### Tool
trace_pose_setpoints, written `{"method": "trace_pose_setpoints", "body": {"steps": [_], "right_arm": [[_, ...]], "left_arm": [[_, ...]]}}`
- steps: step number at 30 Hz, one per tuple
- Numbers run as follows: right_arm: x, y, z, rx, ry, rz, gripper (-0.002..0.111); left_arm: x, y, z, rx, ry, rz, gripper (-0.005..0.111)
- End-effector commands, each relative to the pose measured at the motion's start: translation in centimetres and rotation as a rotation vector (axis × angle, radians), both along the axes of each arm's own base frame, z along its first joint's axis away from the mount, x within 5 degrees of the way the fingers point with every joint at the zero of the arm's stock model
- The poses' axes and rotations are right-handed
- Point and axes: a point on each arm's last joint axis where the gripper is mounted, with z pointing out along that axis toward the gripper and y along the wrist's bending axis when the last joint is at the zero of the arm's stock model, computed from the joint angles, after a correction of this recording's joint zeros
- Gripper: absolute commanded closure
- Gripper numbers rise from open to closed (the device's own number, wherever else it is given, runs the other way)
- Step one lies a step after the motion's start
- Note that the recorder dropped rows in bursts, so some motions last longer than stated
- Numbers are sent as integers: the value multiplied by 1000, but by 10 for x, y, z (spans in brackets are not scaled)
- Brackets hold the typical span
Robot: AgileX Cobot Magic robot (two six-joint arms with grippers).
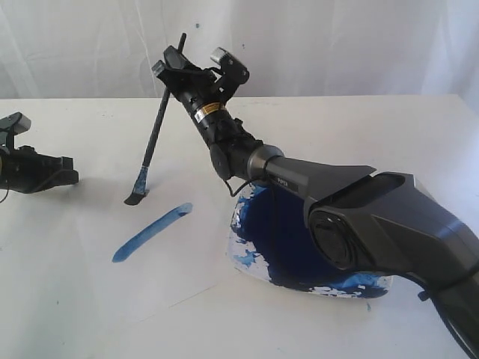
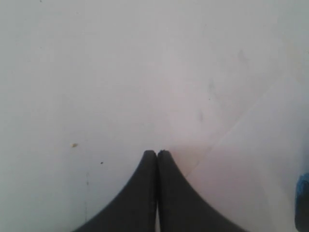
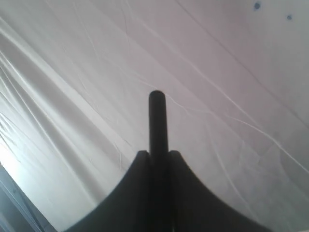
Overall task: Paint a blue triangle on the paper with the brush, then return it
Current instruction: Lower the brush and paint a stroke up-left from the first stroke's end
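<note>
One side of the blue triangle [image 1: 153,230] lies streaked on the paper [image 1: 82,277] in the outside view; the other two are not yet drawn. The right fingers [image 1: 174,67] are pinched shut on the brush [image 1: 156,131] near its top end. They slant it down so the bristles appear to touch the paper close to that stroke, a likely start for the second side. The high hold seems meant to keep the arm [image 1: 337,194] off the wet paint dish [image 1: 243,258] beneath it. The left fingers [image 1: 71,177] rest low at the left side of the surface [image 1: 374,134], out of the way. From the left wrist, those fingers meet tip to tip with nothing between them, over bare surface beside an edge of the paper. From the right wrist, the black handle end stands up out of the closed fingers against a white curtain [image 3: 72,96]; the bristles are out of sight.
</note>
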Motion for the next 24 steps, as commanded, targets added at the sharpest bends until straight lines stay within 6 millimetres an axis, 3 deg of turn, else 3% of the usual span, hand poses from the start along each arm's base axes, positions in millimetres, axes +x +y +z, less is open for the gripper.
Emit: {"method": "trace_pose_setpoints", "body": {"steps": [1, 11, 24], "right_arm": [[-4, 6, 0, -54, -16, 20, 108], [-4, 5, 2, -57, -41, 31, 108], [15, -17, -2, 6, 30, 63, 108]], "left_arm": [[-2, 5, -8, 76, 18, 9, 107], [-2, 5, -7, 74, 18, 8, 107], [-2, 5, -7, 72, 18, 6, 107]]}}
